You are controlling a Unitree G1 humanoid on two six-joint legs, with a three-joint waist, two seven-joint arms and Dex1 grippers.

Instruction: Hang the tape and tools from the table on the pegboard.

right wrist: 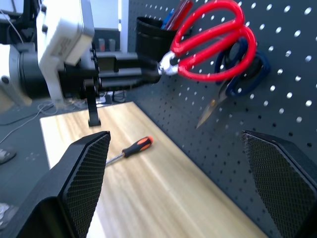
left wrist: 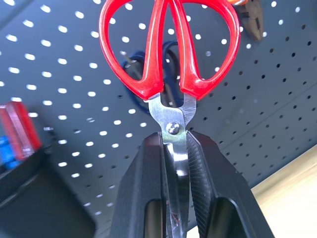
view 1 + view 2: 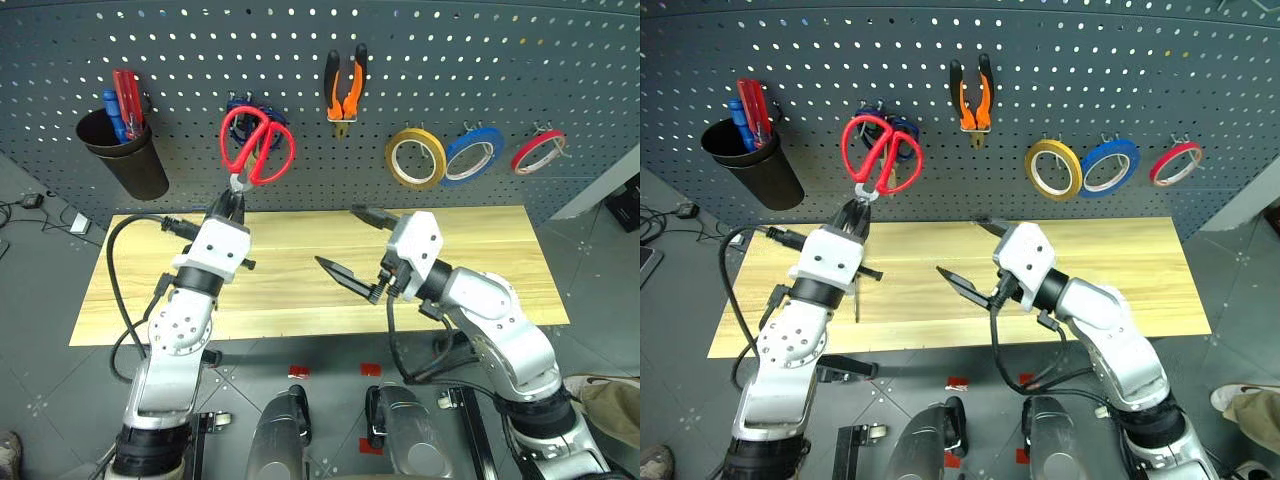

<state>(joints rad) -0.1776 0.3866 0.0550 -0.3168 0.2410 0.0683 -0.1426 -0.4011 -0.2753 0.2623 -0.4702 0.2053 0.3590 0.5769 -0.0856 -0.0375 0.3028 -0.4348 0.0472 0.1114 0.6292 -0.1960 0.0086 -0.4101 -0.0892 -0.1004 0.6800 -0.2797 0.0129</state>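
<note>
Red-handled scissors (image 3: 256,146) sit blade-clamped in the raised left fingers (image 3: 237,203) at upper left, against the pegboard (image 3: 400,70); right fingers (image 3: 352,245), mid-frame, gape wide, empty.

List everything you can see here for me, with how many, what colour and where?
Pegboard: one, dark grey, behind the table.
Table: one, light wood, below the pegboard.
Red-handled scissors: one, held up by the blades against the pegboard.
Blue-handled scissors: one, hanging on the pegboard behind the red ones.
Pliers: one, orange and black, hanging on the pegboard.
Tape rolls: three hanging in a row, yellow, blue, red.
Cup: one, black, on the pegboard, with red and blue handles sticking out.
Screwdriver: one, black and orange, lying on the table.
Left gripper: shut on the scissors' blades.
Right gripper: open, holding nothing, above the table.
</note>
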